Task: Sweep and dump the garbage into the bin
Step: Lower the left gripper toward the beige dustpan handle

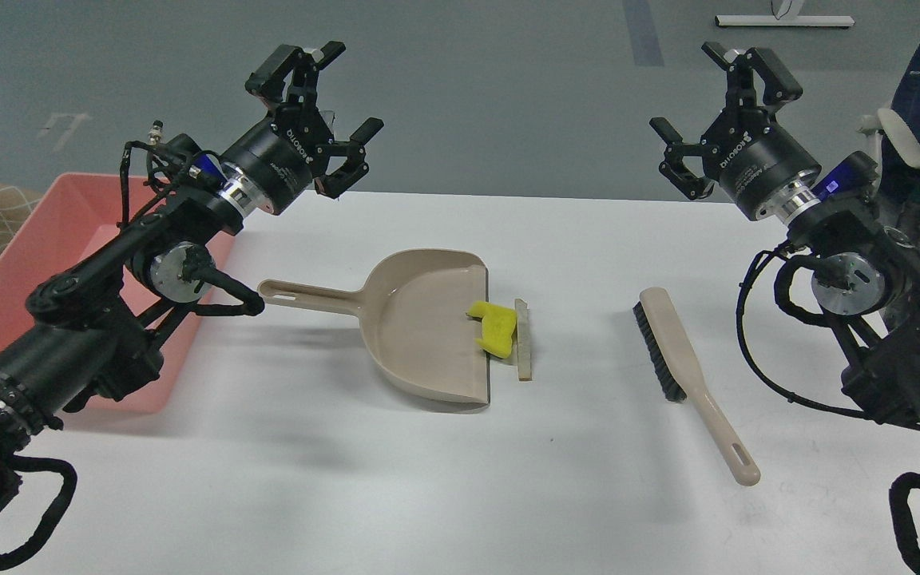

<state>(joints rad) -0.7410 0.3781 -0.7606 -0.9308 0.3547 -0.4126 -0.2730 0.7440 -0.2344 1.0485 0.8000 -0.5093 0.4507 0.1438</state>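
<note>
The yellow sponge point(494, 327) lies on the lip of the beige dustpan point(425, 323) at mid-table. The bread slice point(522, 339) stands on edge right beside it, just outside the lip. The salmon-pink bin point(25, 263) sits at the left table edge, partly hidden by my left arm. My left gripper point(318, 104) is open and empty, high above the table's far edge, up and left of the dustpan. My right gripper point(717, 102) is open and empty, high at the far right, above the brush.
A beige hand brush point(688, 377) with black bristles lies on the white table point(460, 479) right of the dustpan, handle toward me. The dustpan's handle point(308, 295) points left toward the bin. A person's leg and a chair show at the far right edge.
</note>
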